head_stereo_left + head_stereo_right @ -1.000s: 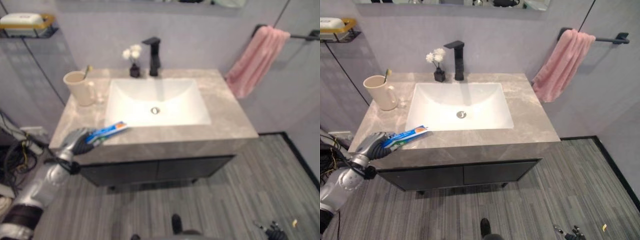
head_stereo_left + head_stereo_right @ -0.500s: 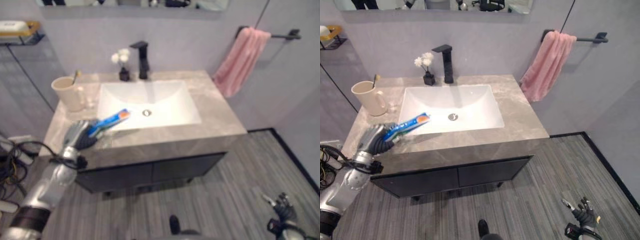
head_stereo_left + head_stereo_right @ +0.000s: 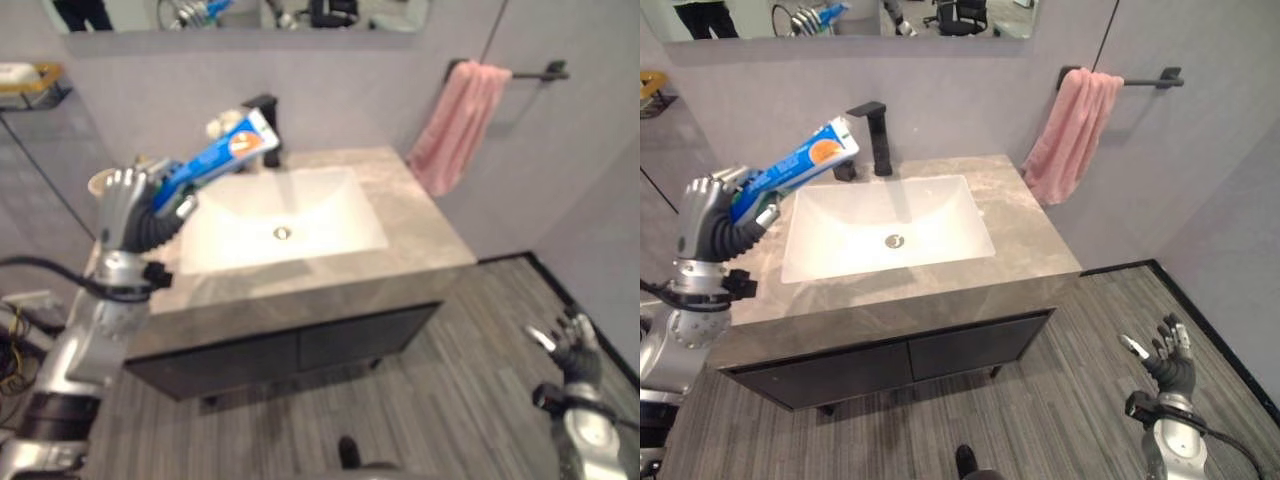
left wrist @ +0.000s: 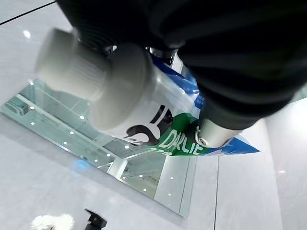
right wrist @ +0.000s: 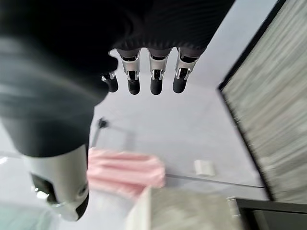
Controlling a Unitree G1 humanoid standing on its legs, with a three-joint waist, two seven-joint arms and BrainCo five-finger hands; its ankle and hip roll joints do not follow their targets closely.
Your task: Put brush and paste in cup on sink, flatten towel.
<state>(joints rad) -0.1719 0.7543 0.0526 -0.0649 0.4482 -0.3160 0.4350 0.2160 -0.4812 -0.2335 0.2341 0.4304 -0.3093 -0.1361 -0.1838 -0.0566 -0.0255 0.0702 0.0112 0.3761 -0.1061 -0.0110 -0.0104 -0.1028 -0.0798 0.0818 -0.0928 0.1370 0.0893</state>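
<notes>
Lifting: we now carry the toothpaste tube (image 3: 795,160) high above the counter (image 3: 1030,265); a second ago it was low at the counter's front edge, already in our left hand (image 3: 712,215), so the pick-up is done.
Left hand: its fingers are curled round the tube's lower end; the cap end shows close to the wrist (image 4: 72,67), and the tube's long body slants up and away past the fingers, toward the faucet (image 3: 876,135).
Right hand: it is held out to the right of the counter, at about counter-top height, with fingers spread (image 3: 1165,360) and holds nothing; earlier it was barely at the picture's edge, though the whole view has also shifted as the head moved, so only part of that change is the hand itself rising.
Cup: it sits just behind the left hand (image 3: 100,183), mostly hidden by the hand and the tube; we cannot tell from here whether the brush is inside it.
Towel: the pink towel (image 3: 1070,130) hangs bunched on its bar, far from both hands and untouched.
Meaning for the task: we judge the paste is being lifted up in front of us, where the right hand comes to meet it.
Risk: the tube is long and held at one end, so it may swing or knock the cup.
</notes>
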